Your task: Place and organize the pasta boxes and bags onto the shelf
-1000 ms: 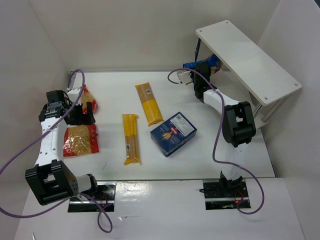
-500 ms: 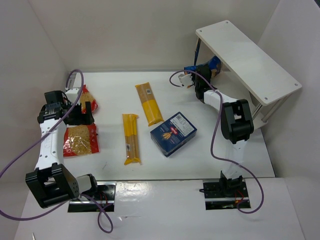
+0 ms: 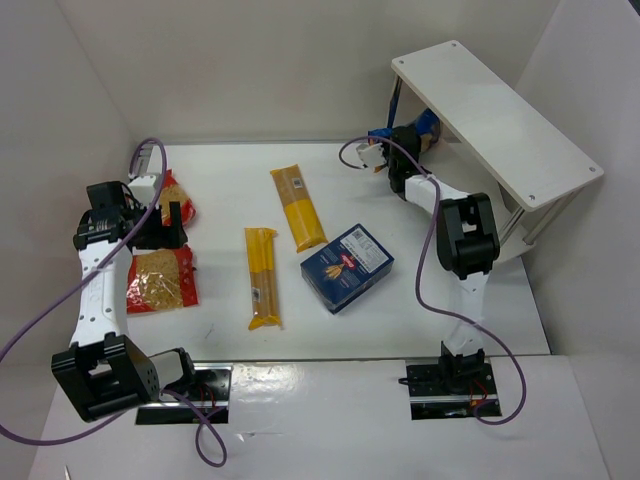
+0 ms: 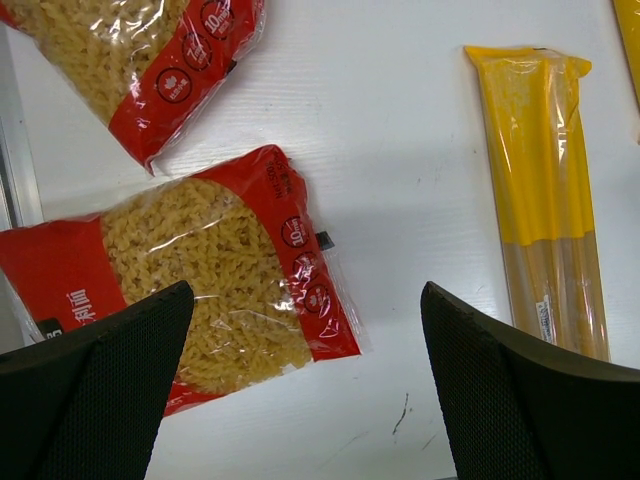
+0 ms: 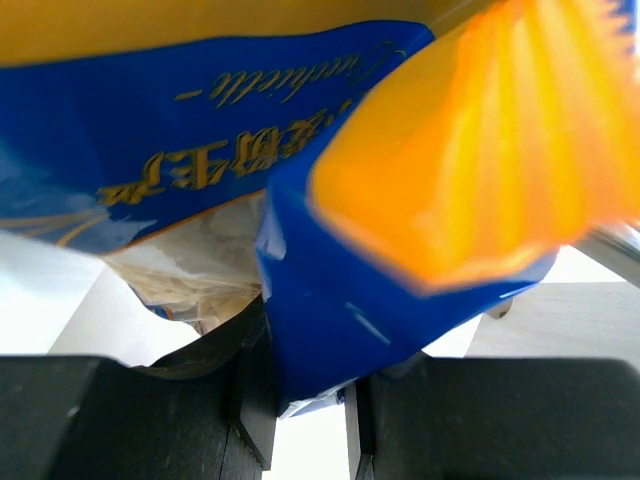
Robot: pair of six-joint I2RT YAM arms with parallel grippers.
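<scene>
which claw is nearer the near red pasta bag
Left. The left claw hovers high up near that red bag; the right claw is far off at the shelf, gripping the blue bag.

Robot test cell, lab setting. White table (image 3: 225,185) boxed in by plain white panels (image 3: 260,70) on three sides. Left arm (image 3: 97,290) and right arm (image 3: 462,240) bolted to metal plates (image 3: 215,378) at near edge; purple cables (image 3: 417,280) looping loose. Pasta packets (image 3: 262,275) laid out flat, small white shelf (image 3: 495,115) alongside

White desk (image 3: 225,170) is enclosed by plain white walls (image 3: 250,70) at top, left & right of frame; evenly lit.
</scene>
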